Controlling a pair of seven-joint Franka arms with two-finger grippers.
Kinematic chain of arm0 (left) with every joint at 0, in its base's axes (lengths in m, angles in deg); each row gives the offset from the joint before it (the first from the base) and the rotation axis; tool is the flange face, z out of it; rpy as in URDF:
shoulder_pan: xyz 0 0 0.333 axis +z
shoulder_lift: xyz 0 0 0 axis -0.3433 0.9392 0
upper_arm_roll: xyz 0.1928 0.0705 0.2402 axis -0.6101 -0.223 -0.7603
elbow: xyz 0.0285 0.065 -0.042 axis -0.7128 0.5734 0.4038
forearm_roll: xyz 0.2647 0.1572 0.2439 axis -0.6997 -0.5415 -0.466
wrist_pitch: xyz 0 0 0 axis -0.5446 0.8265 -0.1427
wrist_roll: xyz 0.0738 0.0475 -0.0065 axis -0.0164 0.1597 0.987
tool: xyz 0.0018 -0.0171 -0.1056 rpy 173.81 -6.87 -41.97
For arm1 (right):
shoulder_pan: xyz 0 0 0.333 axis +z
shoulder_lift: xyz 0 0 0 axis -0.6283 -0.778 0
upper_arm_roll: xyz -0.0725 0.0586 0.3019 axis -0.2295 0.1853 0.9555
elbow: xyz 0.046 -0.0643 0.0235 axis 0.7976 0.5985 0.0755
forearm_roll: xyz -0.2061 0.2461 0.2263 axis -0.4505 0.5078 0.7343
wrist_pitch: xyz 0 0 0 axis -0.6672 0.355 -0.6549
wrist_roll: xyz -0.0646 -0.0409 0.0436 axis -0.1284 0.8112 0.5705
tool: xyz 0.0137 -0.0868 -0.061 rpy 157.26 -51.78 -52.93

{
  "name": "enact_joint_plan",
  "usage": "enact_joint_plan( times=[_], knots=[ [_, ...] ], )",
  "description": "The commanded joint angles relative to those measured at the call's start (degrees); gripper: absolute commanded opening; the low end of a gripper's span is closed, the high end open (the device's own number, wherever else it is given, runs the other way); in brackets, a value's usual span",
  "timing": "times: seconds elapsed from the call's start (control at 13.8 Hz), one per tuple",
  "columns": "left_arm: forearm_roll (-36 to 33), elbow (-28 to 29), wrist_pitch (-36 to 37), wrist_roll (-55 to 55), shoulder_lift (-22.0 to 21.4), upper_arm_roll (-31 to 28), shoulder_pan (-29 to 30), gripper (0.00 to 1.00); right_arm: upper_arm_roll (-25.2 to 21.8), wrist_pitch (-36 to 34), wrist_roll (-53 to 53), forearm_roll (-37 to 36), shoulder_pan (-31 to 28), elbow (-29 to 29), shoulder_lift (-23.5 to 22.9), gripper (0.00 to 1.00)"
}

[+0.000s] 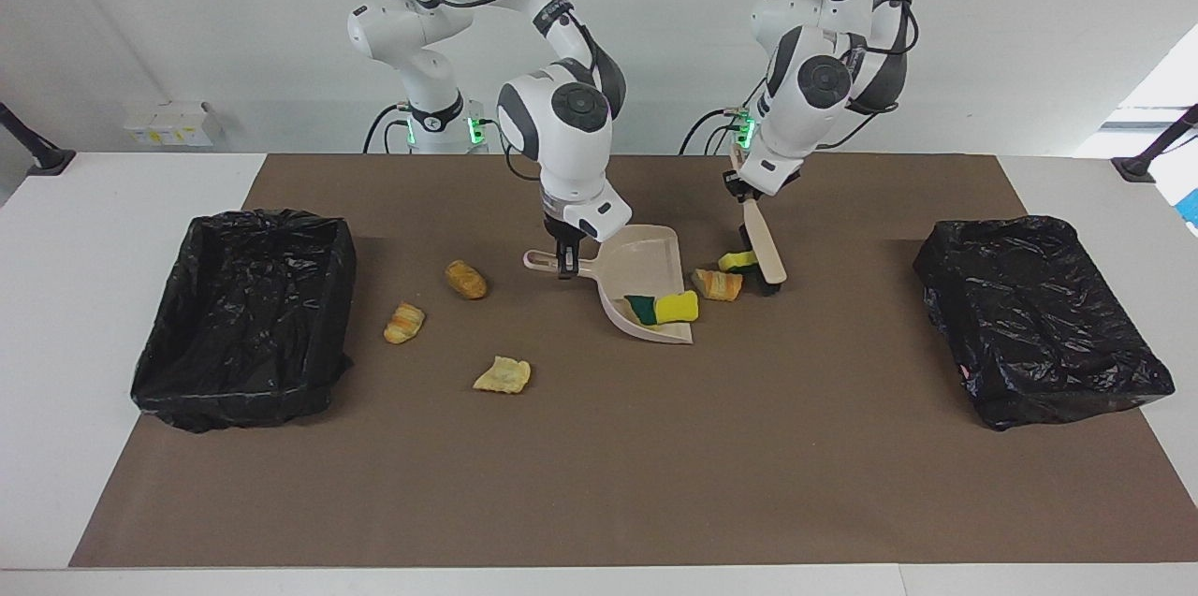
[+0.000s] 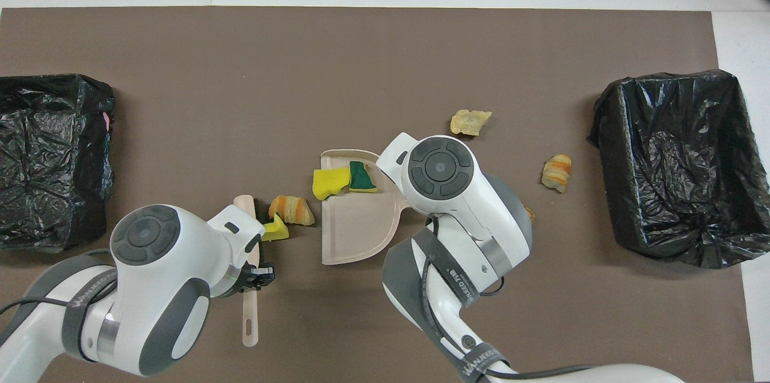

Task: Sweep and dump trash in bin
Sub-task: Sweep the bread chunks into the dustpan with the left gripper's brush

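A large brown rectangular mat (image 1: 599, 465) covers most of the white worktop (image 1: 122, 203). A small white box-shaped fitting (image 1: 173, 123) sits by the wall, near a black post foot (image 1: 42, 161).

White rounded arm shells, dark grey joint caps, black cables, green lights

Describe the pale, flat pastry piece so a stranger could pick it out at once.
Start at the open black-lined bin at the right arm's end of the table, then look toward the beige dustpan mid-table. Three pastry pieces lie between them; take the flat pastry, farthest from the robots. Its two neighbours are plump browned rolls, while this one is pale yellow, thin and ragged.
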Motion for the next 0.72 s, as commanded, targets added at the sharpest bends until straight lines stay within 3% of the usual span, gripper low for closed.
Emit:
enact_joint_plan(
  times=[0.0, 0.36, 0.65],
  knots=[
    [0.83, -0.36, -3.87, -7.60, 1.62, -0.70, -2.72, 0.00, 0.26, 1.37, 1.30, -0.60, 0.10, 1.98, 1.30, 0.00],
    [4.25, -7.20, -5.99, -10.09, 5.75, -0.61, -9.48, 0.00, 0.26, 0.93, 1.21, -0.51, 0.10, 1.89, 1.29, 0.00],
    [7.66, -10.37, -4.15, -6.07, 5.50, -0.70, -10.11, 0.00, 0.17, -0.04, 1.30, -0.51, -0.43, 1.63, 1.38, 0.00]
  ],
)
